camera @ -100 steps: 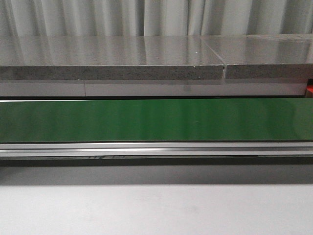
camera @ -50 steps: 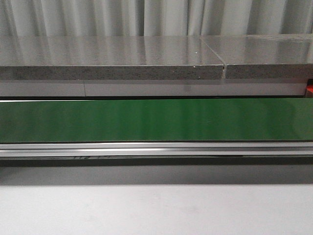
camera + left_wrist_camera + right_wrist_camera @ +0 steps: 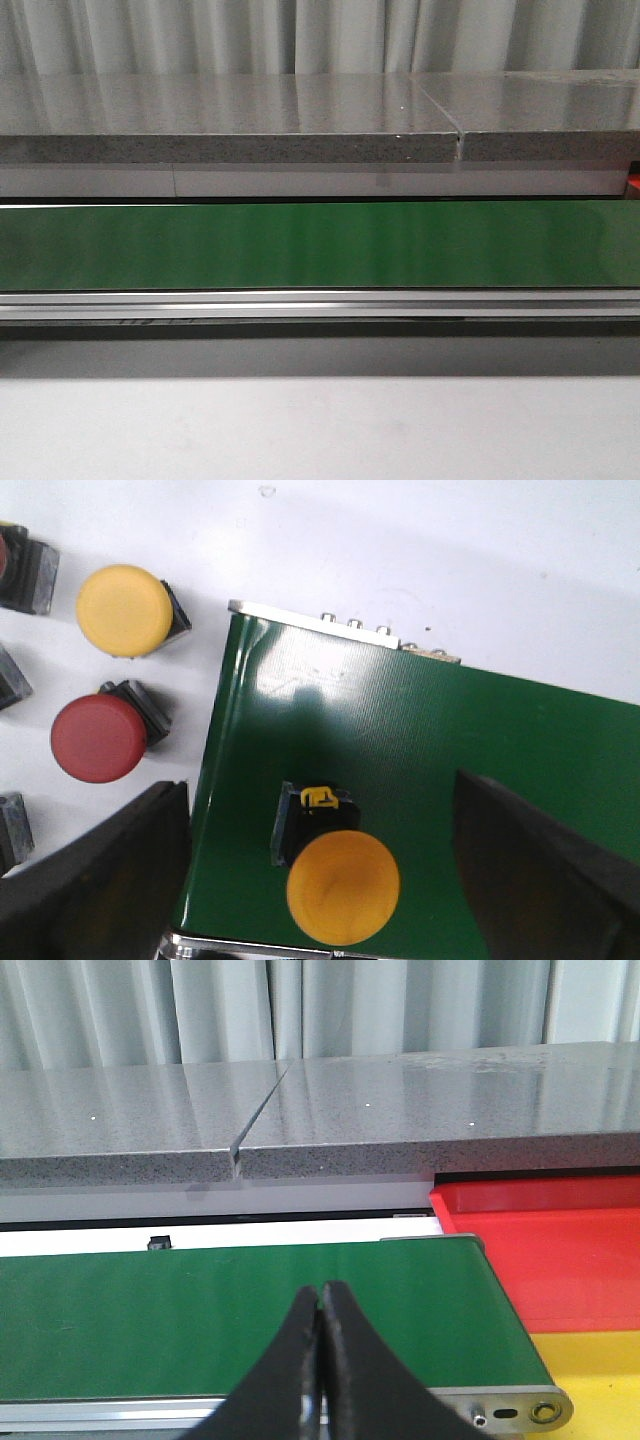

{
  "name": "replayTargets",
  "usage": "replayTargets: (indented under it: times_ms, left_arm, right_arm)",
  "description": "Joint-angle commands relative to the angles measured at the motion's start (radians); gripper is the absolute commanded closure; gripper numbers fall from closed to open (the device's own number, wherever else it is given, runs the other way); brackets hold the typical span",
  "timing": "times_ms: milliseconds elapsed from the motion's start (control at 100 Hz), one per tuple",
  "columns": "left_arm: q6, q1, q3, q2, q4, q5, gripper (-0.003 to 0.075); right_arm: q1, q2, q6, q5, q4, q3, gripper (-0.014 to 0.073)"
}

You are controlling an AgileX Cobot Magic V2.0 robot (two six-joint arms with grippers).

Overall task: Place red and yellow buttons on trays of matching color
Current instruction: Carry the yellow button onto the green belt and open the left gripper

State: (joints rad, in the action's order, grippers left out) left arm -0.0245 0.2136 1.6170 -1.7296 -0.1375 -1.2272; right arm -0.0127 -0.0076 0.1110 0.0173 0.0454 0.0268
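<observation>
- Left wrist view showed the left gripper [image 3: 320,880] spread wide, with its two dark fingers [image 3: 95,870] on either side of a yellow button [image 3: 342,887], and nothing was held between them.
- That yellow button lay on the green belt [image 3: 420,740], near the belt's end and close to its metal edge. Its round cap pointed toward the camera and its black body [image 3: 310,815] pointed away from the fingers, so the long axis ran roughly along the gripper's own line of sight and not across the gap.
- The button sat nearer to one finger than to the other, so I judged that a small sideways correction was needed before the jaws came together on the cap.
- Off the belt, on the white worktop [image 3: 450,570] beside the belt's end, stood a second yellow button [image 3: 122,610] and a red button [image 3: 97,737], well apart from the fingers' gap; more buttons were cut off at the picture's edge.
- In the right wrist view, the right gripper [image 3: 321,1360] was closed with the tips touching and empty, above the other end of the belt, just beside the red tray [image 3: 560,1260] and the yellow tray [image 3: 600,1380].
- The left arm was clearly the nearer one to the button; the front view showed only bare belt.
</observation>
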Motion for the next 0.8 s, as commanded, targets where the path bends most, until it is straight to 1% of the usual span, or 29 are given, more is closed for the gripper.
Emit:
replayTargets:
  times_ms: [0,130,230,390,530,790]
  left_arm:
    - [0.013,0.006,0.039,0.058,-0.021,0.004,0.0188]
    - [0.018,0.032,0.039,0.060,-0.021,-0.020,0.0188]
    - [0.018,0.071,0.039,0.060,-0.021,-0.042,0.0188]
    - [0.018,0.125,0.021,0.073,-0.021,-0.042,0.0188]
    - [0.018,0.162,-0.022,0.091,-0.011,-0.042,0.0188]
    - [0.011,0.256,-0.150,0.126,0.029,-0.042,0.0188]
  right_arm:
    - [-0.007,-0.013,-0.002,-0.077,0.010,-0.014,0.0659]
    - [-0.007,-0.013,-0.002,-0.077,0.010,-0.014,0.0659]
    - [-0.007,-0.013,-0.002,-0.077,0.010,-0.014,0.0659]
    - [-0.007,-0.013,-0.002,-0.077,0.010,-0.014,0.0659]
    - [-0.007,-0.013,-0.002,-0.077,0.010,-0.014,0.0659]
    - [-0.007,-0.013,-0.002,-0.077,0.010,-0.014,0.0659]
